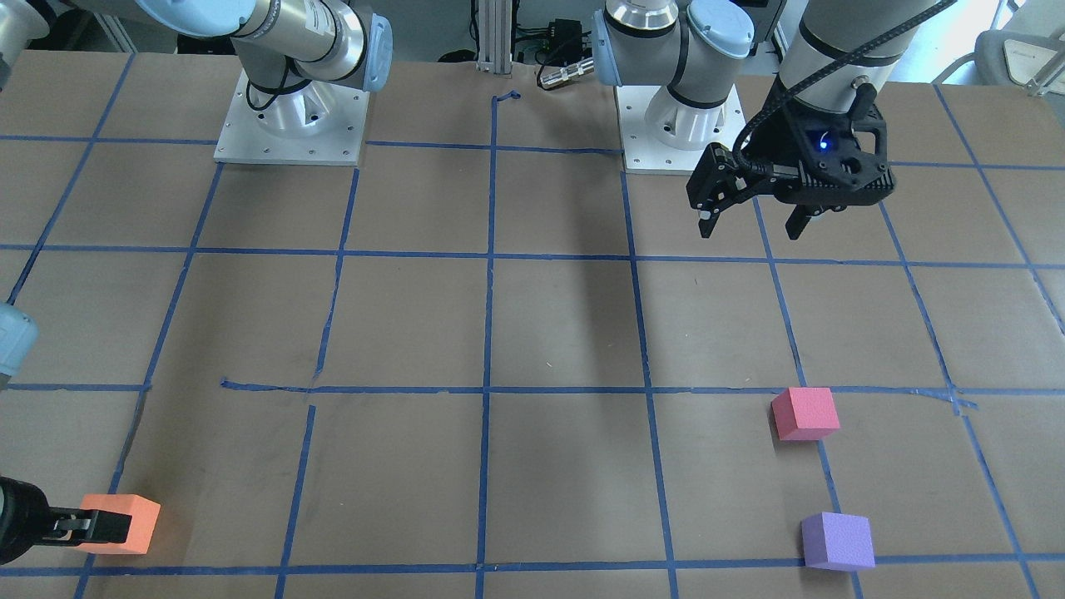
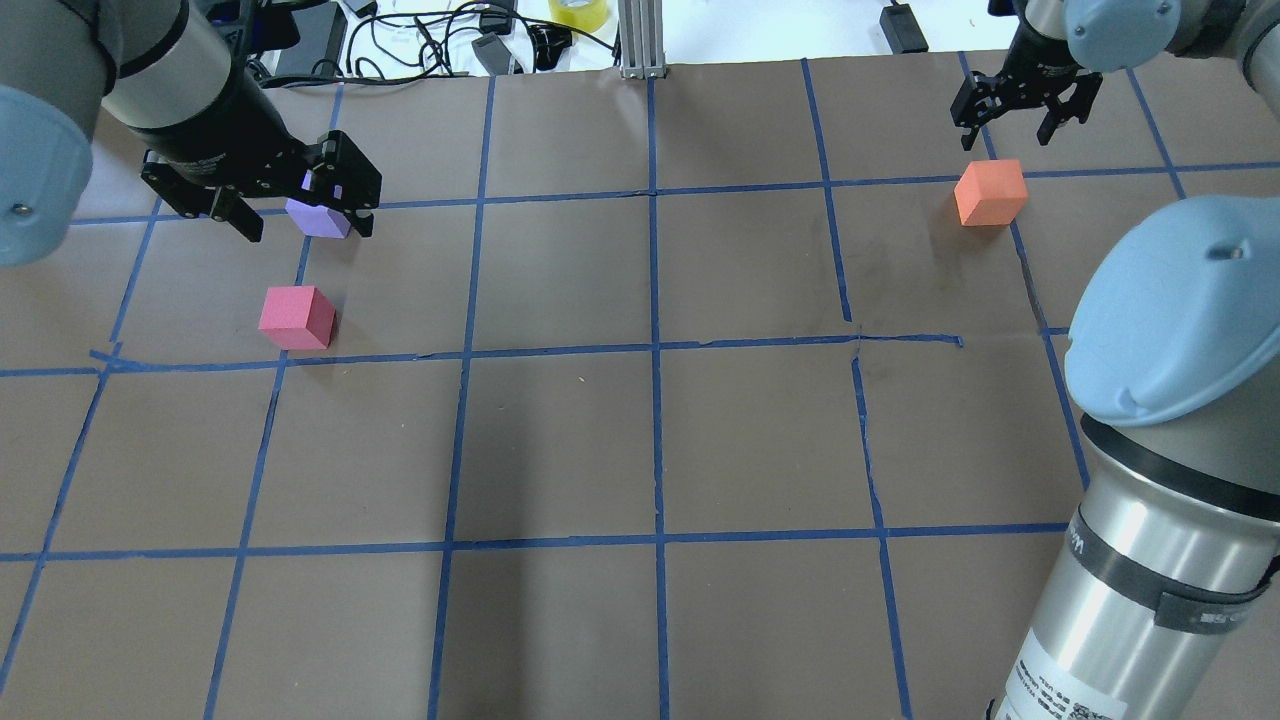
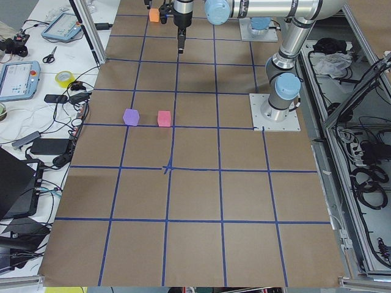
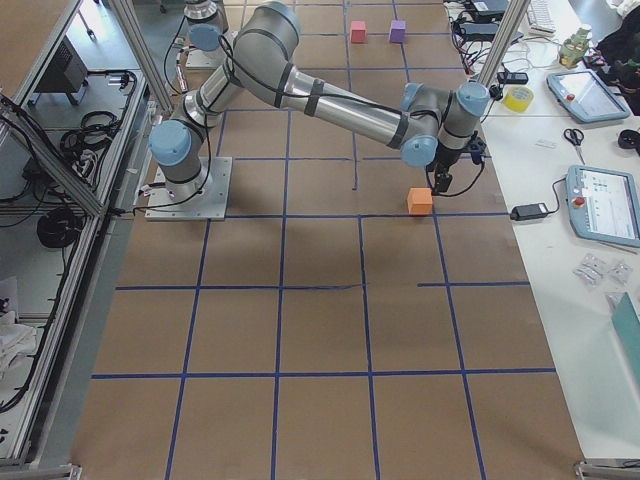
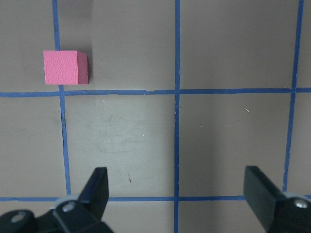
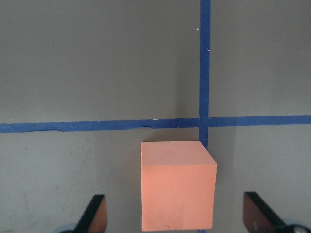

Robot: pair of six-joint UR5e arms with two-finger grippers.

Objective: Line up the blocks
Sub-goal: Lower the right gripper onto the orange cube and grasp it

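Observation:
The orange block (image 2: 990, 192) sits on the table at the far right. My right gripper (image 2: 1005, 140) is open just above it. In the right wrist view the orange block (image 6: 177, 187) lies between the spread fingers, untouched. The pinkish-red block (image 2: 296, 317) and the purple block (image 1: 838, 541) sit near each other at the far left. My left gripper (image 1: 749, 231) is open and empty, held high above the table. From overhead it partly hides the purple block (image 2: 318, 218). The left wrist view shows only the pinkish-red block (image 5: 65, 67).
The table (image 2: 650, 450) is brown paper marked with a grid of blue tape. Both arm bases (image 1: 291, 125) stand at the robot's edge. Cables and a tape roll (image 2: 577, 12) lie beyond the far edge.

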